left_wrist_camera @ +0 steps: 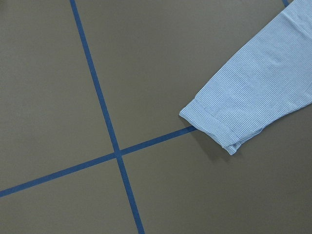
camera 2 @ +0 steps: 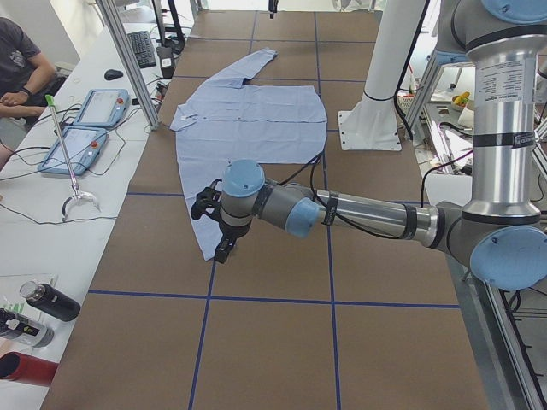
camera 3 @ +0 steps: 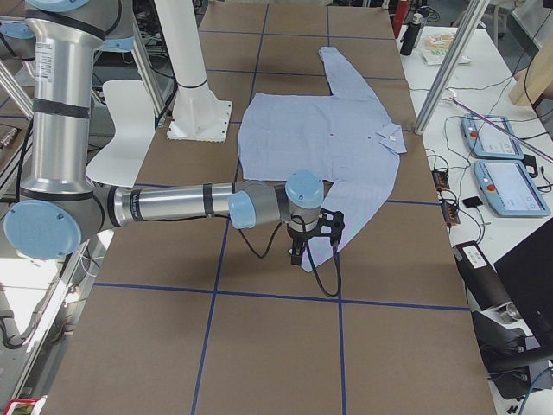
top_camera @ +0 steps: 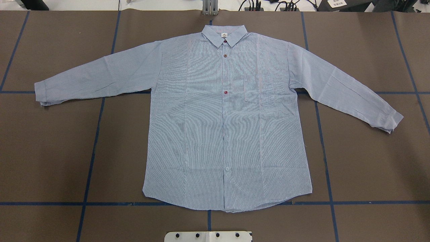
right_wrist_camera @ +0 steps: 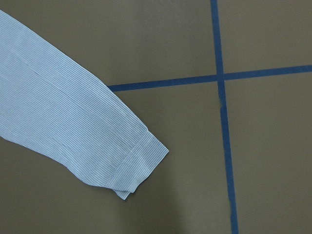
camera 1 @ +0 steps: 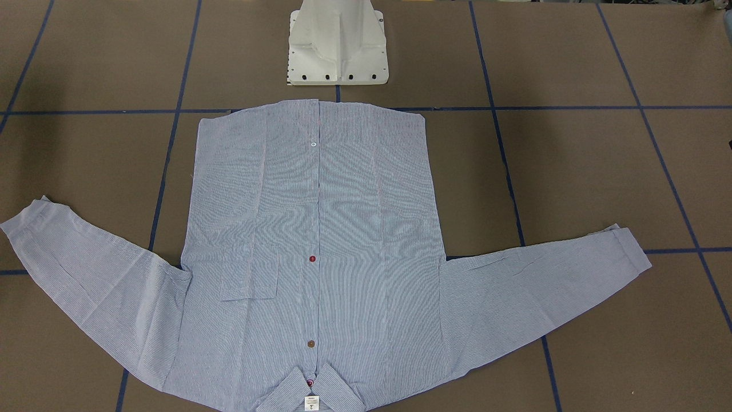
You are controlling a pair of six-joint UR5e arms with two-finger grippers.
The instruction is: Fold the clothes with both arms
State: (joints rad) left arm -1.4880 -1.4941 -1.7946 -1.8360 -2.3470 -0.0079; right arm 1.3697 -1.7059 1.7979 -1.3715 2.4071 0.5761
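"Are the jaws holding anything?"

"No, both are empty. The left arm (camera 2: 367, 213) and right arm (camera 3: 173, 206) show only from the sides. Their jaws hang above the counter (top_camera: 50, 151), each near a cuff (left_wrist_camera: 209, 124)."

"And the shirt?"

"I see the shirt (top_camera: 228, 117) flat and buttoned mid-counter, with its collar at 12 o'clock, hem at 6, and sleeves toward 9 and 4."

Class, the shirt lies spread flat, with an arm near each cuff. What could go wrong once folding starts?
1. The left cuff looks doubled over at one corner; the left gripper might pinch only one layer.
2. The right sleeve slopes towards the robot more than the left sleeve, so mirrored folds on the shirt may land skewed.
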